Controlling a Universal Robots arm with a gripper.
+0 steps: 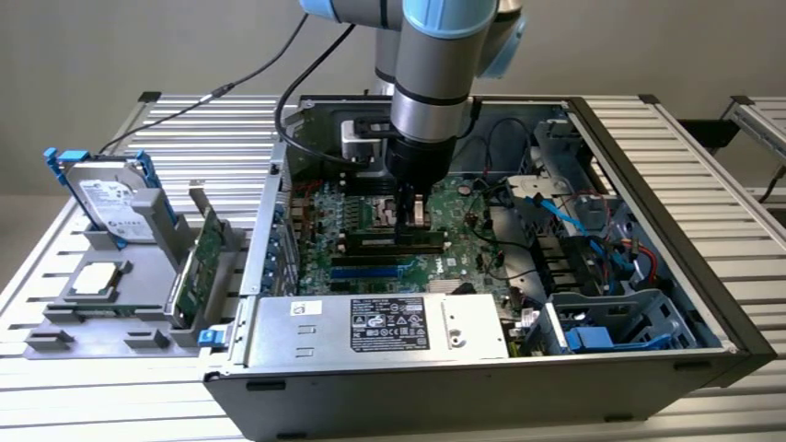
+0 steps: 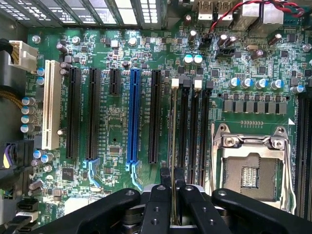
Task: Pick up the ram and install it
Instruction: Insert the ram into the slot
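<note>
Though the ram (image 2: 173,126) is likely light and stiff, yet fragile along its chips and contacts, the tool (image 2: 172,181) is closed narrowly on its two flat faces, holding it edge-on in line with the memory slots (image 2: 195,136) of the motherboard (image 2: 122,58)

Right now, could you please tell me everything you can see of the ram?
The ram appears edge-on in the wrist view: a thin, straight, pale-edged stick, held between the gripper's fingers. It runs parallel to the black memory slots, its far end at a white latch. Whether it is seated cannot be told.
</note>
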